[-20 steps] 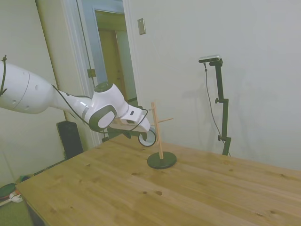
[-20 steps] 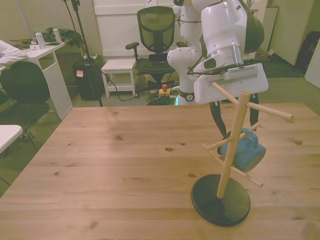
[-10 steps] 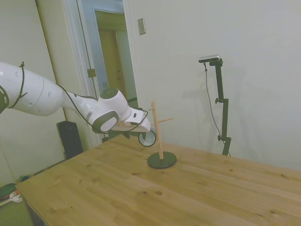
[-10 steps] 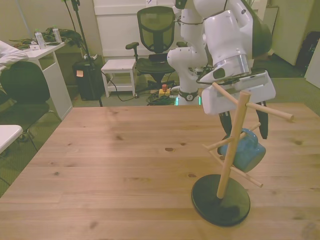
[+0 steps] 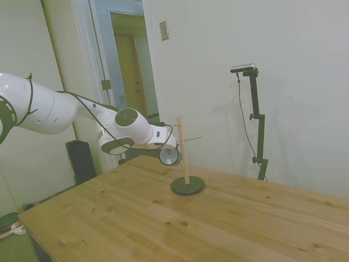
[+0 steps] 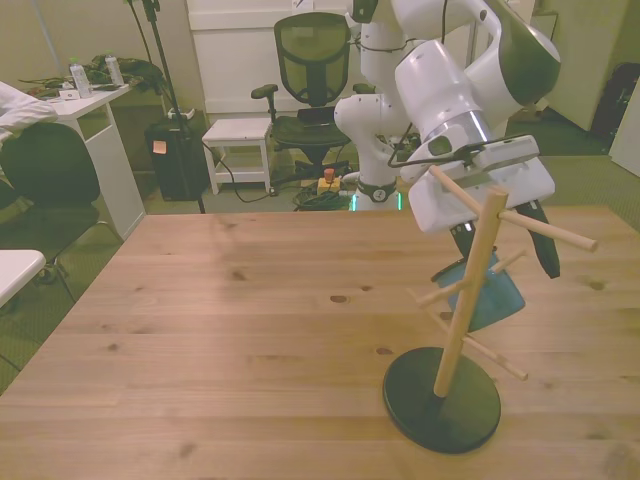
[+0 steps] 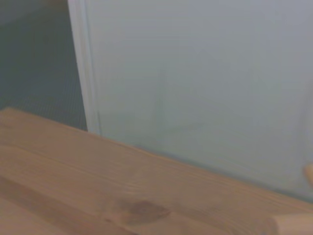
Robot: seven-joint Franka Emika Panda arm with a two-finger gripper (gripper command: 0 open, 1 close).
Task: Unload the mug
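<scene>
1. My two-finger pincer [image 6: 505, 262], white-bodied with dark tapered fingers [image 6: 546, 250], hangs behind the upper pegs of the stand; one finger shows clear at the front view's right, the other sits by the mug's rim.
2. The pincer is not clenched on the mug but merely standing open by it.
3. The small light-blue enamel-style mug [image 6: 489, 292], smooth and glossy with a thin dark rim, is tilted and off the table, just behind the stem and among the lower pegs. In the side view its round white mouth [image 5: 170, 156] faces the camera beside my wrist.
4. The pale wooden peg stand [image 6: 462, 300] has a slim round stem with angled dowel pegs, rising from a flat, round, matte black base [image 6: 441, 404].
5. The knotty, planked wooden table [image 6: 230, 340] carries the stand; the wrist view shows blurred table grain [image 7: 98, 196] against a plain pale wall [image 7: 205, 83].
</scene>
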